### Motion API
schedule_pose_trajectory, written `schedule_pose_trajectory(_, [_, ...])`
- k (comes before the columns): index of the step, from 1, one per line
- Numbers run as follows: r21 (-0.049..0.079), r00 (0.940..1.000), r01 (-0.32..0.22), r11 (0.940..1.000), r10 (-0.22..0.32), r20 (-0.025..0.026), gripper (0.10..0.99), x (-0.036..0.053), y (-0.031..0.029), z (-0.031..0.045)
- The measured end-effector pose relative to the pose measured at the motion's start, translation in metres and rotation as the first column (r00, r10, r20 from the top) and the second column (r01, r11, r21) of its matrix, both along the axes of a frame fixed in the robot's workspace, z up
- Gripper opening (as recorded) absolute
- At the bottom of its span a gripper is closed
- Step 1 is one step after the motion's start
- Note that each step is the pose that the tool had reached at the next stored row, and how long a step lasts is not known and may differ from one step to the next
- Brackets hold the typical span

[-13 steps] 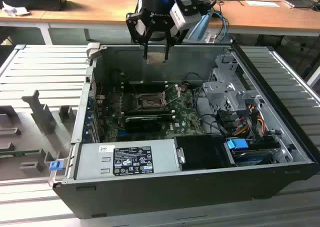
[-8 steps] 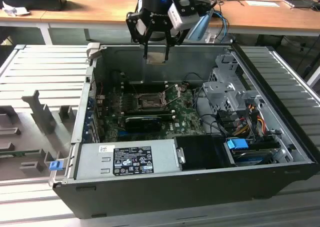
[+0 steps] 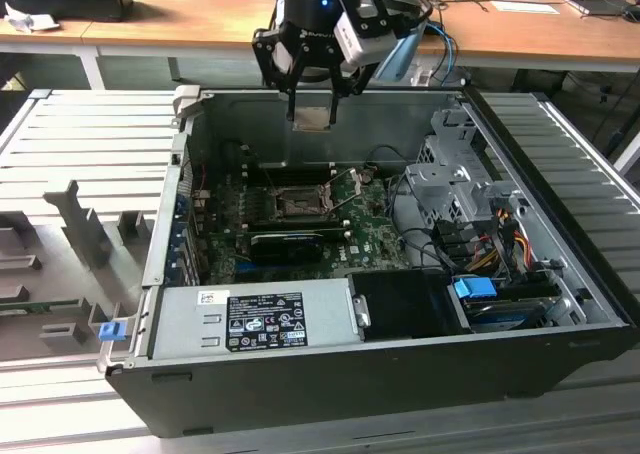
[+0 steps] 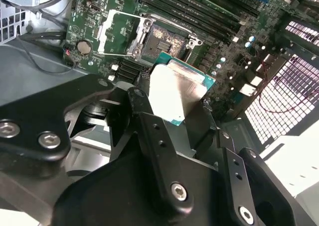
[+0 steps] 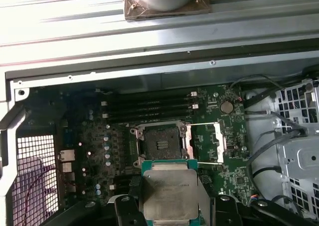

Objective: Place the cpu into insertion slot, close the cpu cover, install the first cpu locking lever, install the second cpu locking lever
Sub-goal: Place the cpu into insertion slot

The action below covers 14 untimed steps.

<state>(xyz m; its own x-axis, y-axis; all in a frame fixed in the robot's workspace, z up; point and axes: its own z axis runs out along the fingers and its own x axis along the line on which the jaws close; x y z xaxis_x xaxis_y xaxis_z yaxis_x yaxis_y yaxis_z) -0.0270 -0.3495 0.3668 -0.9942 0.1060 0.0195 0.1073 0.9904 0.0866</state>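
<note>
Holding the small flat square silver-grey cpu over an open dark computer case.

Clamped on two opposite edges of the cpu between the black fingers of the gripper, pale metal face and greenish rim showing in both wrist views. Raised well above the green motherboard, near the case's far wall in the exterior view, apart from the square dark insertion slot with its metal rim. Thin silver-grey cpu cover frame swung open beside the slot, contacts bare.
</note>
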Motion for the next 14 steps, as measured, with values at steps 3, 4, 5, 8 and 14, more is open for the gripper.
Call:
schedule_pose_trajectory(3, [-0.001, 1.0, 0.001, 1.0, -0.001, -0.0001, 0.525, 0.0, 0.0, -0.0011])
schedule_pose_trajectory(4, [0.0, 0.9999, 0.011, 0.9999, -0.011, 0.0, 0.525, 0.0, 0.0, -0.0014])
schedule_pose_trajectory(5, [0.0, 0.9996, 0.029, 0.9996, -0.029, 0.0, 0.525, 0.0001, 0.0, -0.0017])
schedule_pose_trajectory(8, [0.0, 0.9986, 0.053, 0.9986, -0.053, -0.0001, 0.525, 0.0001, 0.0, -0.0019])
schedule_pose_trajectory(14, [0.0, 0.9953, 0.097, 0.9953, -0.097, 0.0, 0.525, 0.0001, 0.0, -0.0026])
